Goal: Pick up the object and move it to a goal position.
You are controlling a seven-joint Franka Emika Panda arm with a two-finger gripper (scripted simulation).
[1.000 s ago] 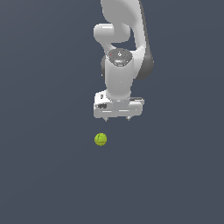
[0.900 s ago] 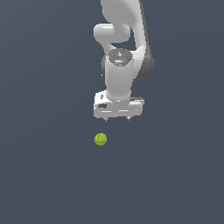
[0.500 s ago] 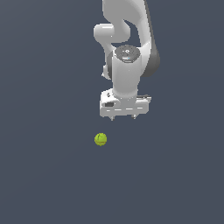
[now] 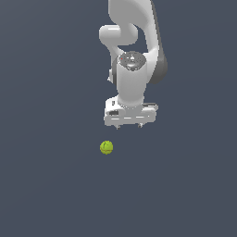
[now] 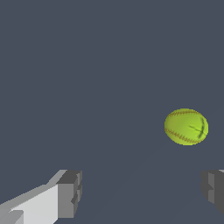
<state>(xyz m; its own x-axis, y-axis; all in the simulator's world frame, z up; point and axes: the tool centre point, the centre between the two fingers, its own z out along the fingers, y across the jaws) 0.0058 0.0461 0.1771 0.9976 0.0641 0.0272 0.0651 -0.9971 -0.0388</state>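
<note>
On the dark floor, yellow-green ball [image 4: 106, 147] (seamed), gripper [image 4: 129, 127] spread wide above it

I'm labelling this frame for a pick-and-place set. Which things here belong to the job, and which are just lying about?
Belongs to the job:
- small yellow-green ball with a darker seam, lying free
- white robot gripper, open, not touching the ball

Just lying about:
- nothing else; only the plain dark grey floor

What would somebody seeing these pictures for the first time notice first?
The small yellow-green ball stands out first, alone on the dark grey surface, with a faint darker seam. Above it and slightly toward the exterior view's right hangs the white arm; its gripper is open, and the ball is not between the fingers.
</note>
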